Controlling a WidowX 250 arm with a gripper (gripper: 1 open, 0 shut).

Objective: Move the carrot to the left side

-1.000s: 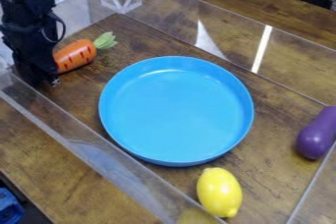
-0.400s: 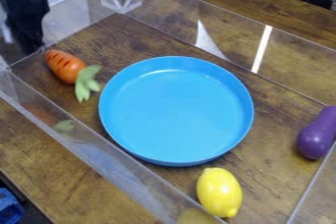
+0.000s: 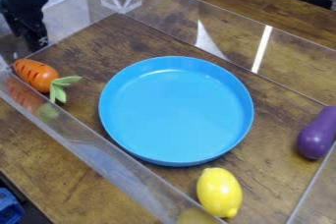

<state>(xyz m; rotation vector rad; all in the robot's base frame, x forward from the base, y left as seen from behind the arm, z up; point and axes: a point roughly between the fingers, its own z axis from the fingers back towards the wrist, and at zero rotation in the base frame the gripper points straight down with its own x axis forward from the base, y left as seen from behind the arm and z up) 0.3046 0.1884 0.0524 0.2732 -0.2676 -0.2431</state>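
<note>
The carrot (image 3: 35, 75) now lies free on the counter (image 3: 157, 46), well to the left of the blue plate (image 3: 176, 108) and close against the clear wall (image 3: 79, 130) at the left edge. A second ago it sat pinched in the end effector (image 3: 29, 33) further back, up beyond the plate's left rim; a moment later it was already loose beside that rim, and it has since slid or rolled further from the plate. The end effector has let go and lifted away; it hangs above and behind the carrot, its dark fingers too blurred to read clearly, though nothing sits between them. Judged from this layout, the move to the left side looks essentially done, with only a retreat left.

The carrot is a small, tapered toy of glossy orange plastic, ringed with dark ridges, its soft green leaves pointing toward the plate. The plate is a smooth, round, shallow dish with a raised rim. Right of the plate rests a purple eggplant (image 3: 316, 133), rounded and shiny; in front of it lies a yellow lemon (image 3: 219, 191), oval and bright. The counter is dark grained wood, fenced by transparent, reflective panels.
</note>
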